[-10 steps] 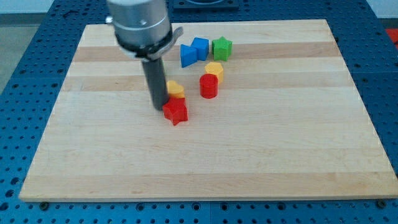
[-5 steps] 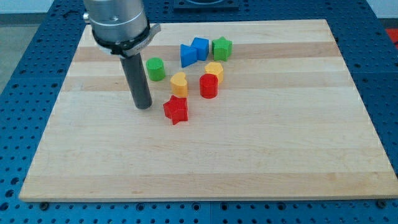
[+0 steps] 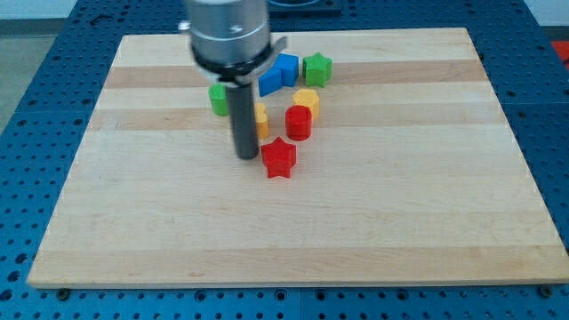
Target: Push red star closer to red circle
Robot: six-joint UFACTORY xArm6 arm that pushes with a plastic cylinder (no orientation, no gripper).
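Red star (image 3: 278,158) shifted right, nearer red circle (image 3: 299,124), 1 point up.

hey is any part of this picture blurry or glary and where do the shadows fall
Camera view: the arm's grey housing at the view's top looks slightly soft, as does my tip, just to the view's left of the red star, while the red circle is sharp. Lighting is even, with no strong glare on the board. Shadows are faint and short, hugging the block bases.
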